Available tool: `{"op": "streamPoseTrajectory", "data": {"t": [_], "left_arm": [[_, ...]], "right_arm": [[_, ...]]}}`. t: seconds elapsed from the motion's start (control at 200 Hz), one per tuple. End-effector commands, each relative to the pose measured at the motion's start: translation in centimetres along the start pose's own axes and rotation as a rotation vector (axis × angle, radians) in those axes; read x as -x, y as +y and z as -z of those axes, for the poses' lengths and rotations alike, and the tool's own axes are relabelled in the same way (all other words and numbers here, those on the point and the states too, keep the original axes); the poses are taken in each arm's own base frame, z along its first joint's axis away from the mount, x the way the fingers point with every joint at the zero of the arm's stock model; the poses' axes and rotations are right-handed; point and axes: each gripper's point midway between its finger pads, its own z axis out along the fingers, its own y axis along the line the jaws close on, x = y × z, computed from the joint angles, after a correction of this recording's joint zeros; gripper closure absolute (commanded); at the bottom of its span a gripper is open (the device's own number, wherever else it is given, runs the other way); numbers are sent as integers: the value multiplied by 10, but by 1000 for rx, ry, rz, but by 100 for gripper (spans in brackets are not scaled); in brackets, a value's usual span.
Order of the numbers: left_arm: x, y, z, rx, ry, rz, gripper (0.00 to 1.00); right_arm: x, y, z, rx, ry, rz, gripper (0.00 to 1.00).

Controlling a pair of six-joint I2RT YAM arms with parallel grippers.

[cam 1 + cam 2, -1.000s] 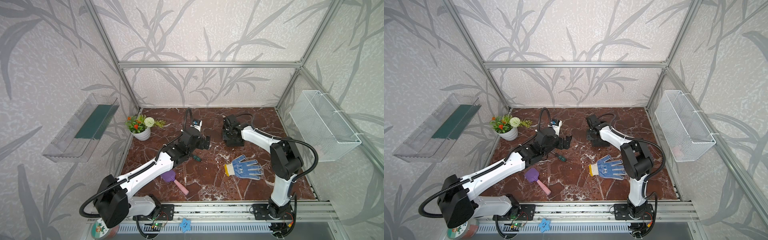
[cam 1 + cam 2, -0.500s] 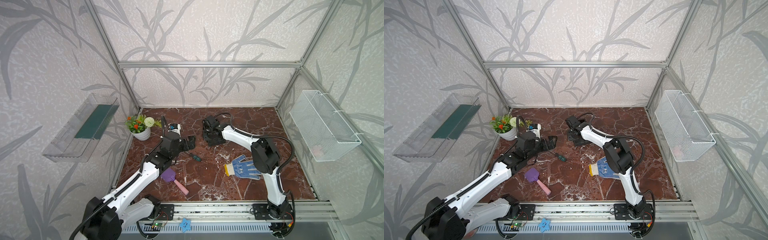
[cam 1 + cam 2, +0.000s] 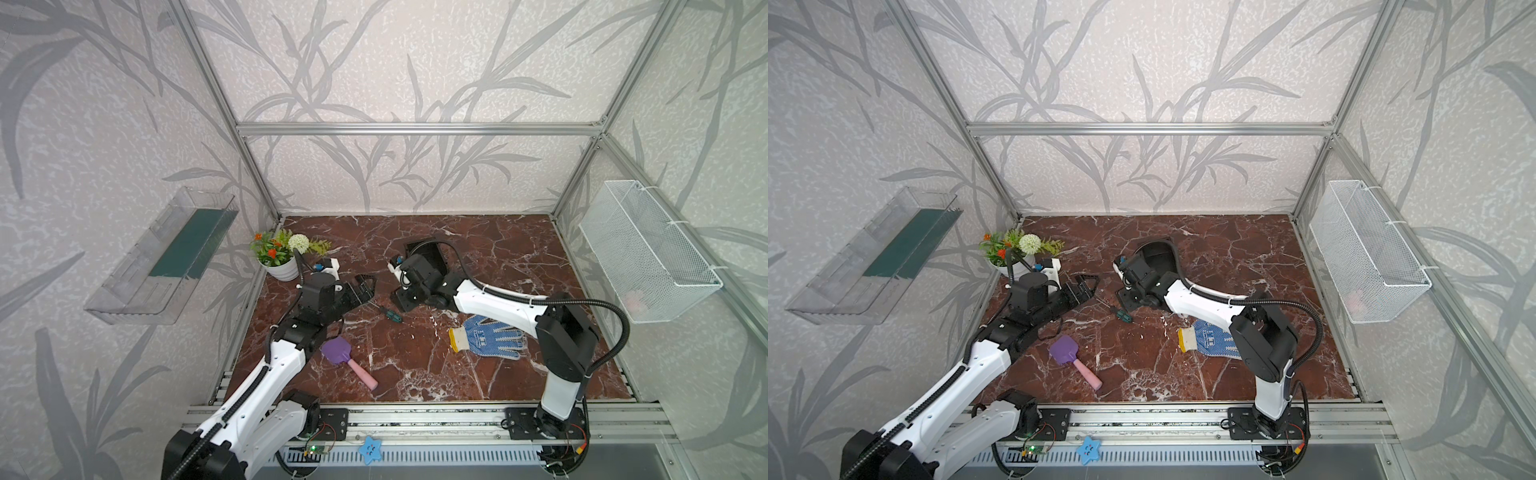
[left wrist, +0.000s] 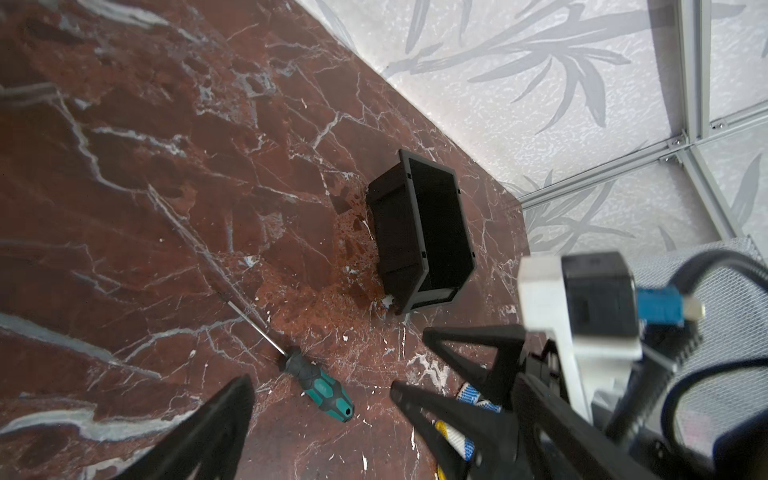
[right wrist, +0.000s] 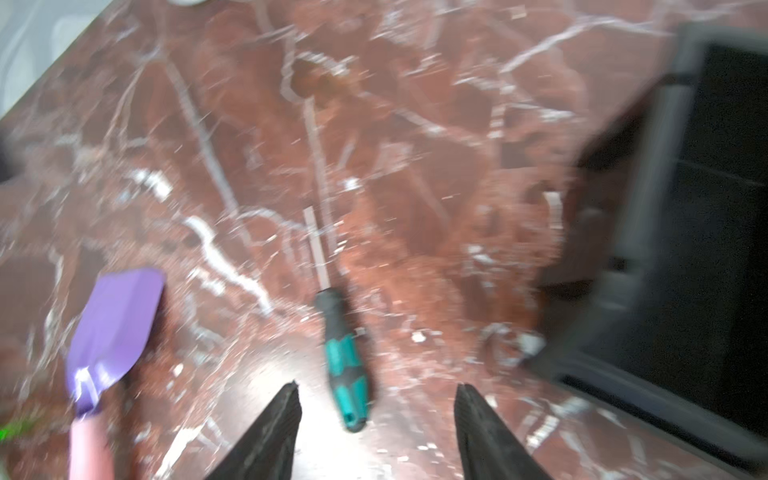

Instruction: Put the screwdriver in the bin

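Your screwdriver (image 3: 390, 313) lies flat on the red marble tabletop (image 3: 498, 249), untouched, its teal and black handle toward the front rail and its thin shaft pointing back and left; in both top views it sits between the two arms. Your right pincer (image 5: 376, 405) hangs just over the handle end with its two dark fingers (image 5: 274, 432) spread apart and the handle between them, not yet gripped; the right wrist view is blurred, but the gap shows plainly. Your left pincer (image 3: 365, 286) is low over the tabletop on the other side of the screwdriver, near the shaft tip, and its jaws stand apart too, but empty; in the left wrist view one finger (image 4: 216, 419) shows at the edge. The bin (image 4: 419, 237) stands upright on the tabletop behind the right pincer, open top up and empty as far as you can see, partly covered by the right arm in a top view (image 3: 1156, 251). A purple toy shovel (image 3: 347, 359) lies nearer the front, left of the screwdriver, and a blue dotted glove (image 3: 488, 338) lies to its right.
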Motion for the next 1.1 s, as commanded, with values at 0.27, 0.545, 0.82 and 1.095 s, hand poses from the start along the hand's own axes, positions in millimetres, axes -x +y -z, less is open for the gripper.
{"op": "streamPoseTrajectory", "data": {"t": [0.27, 0.545, 0.82, 1.095], "left_arm": [[-8, 29, -2, -54, 53, 238, 1], [-9, 34, -1, -44, 50, 250, 1], [-7, 36, -3, -47, 41, 271, 1], [0, 25, -3, -100, 23, 244, 1]], "right_arm": [[-41, 19, -47, 16, 98, 122, 40], [-53, 15, -68, -3, 150, 133, 49], [-59, 14, -69, -28, 160, 140, 64], [-47, 5, -43, -79, 107, 160, 80]]}}
